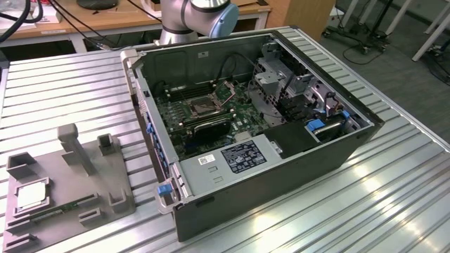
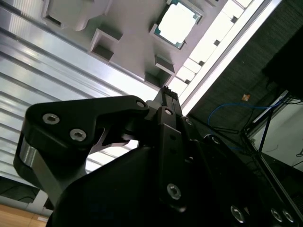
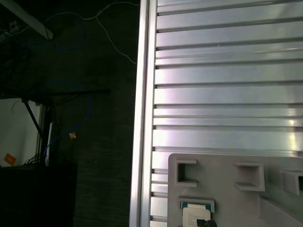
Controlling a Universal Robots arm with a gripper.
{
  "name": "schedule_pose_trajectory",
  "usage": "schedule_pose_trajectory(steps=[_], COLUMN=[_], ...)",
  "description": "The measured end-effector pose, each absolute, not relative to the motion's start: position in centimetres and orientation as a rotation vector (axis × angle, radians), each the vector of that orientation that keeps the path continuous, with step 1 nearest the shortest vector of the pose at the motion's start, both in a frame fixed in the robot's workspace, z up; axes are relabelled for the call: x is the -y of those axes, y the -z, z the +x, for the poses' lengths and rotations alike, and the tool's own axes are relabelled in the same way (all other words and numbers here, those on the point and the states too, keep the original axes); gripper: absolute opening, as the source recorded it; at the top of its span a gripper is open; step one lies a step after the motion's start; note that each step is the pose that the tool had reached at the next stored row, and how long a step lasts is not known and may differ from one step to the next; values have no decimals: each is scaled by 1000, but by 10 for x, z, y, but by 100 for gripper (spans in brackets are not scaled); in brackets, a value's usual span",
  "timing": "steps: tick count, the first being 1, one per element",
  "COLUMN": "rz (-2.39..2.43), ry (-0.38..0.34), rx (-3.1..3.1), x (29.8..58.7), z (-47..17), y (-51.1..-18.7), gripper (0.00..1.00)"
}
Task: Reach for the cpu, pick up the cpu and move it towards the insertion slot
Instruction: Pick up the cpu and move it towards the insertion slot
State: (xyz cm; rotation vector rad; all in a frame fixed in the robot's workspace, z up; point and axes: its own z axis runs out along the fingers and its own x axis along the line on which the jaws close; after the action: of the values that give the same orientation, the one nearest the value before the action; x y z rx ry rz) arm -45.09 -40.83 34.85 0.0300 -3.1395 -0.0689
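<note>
Reaching was the step in hand: the cpu (image 2: 177, 22) lay untouched in a recess of the grey tray (image 2: 128, 23) on the bench (image 2: 47, 66), the pincer (image 2: 166, 94) hanging apart from it. It was shut; it seemingly carried nothing. A grasp would call for squaring up over the chip, far from the insertion slot (image 1: 204, 107).

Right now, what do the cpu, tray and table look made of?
The cpu: bright silvery-white face with a soft sheen, likely a metal lid, with a thin darker edge. The tray: even matte grey with moulded recesses and posts, probably plastic. The table: ribbed silver slats with bright glare streaks, which looks like bare aluminium.
</note>
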Motion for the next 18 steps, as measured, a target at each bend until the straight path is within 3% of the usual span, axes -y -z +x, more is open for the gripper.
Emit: schedule_pose_trajectory(steps=[14, 18], rz=[30, 30], ry=[69, 69], rx=[3140, 3140], x=[421, 424], z=[-452, -453], y=[-343, -343], gripper=[11, 18])
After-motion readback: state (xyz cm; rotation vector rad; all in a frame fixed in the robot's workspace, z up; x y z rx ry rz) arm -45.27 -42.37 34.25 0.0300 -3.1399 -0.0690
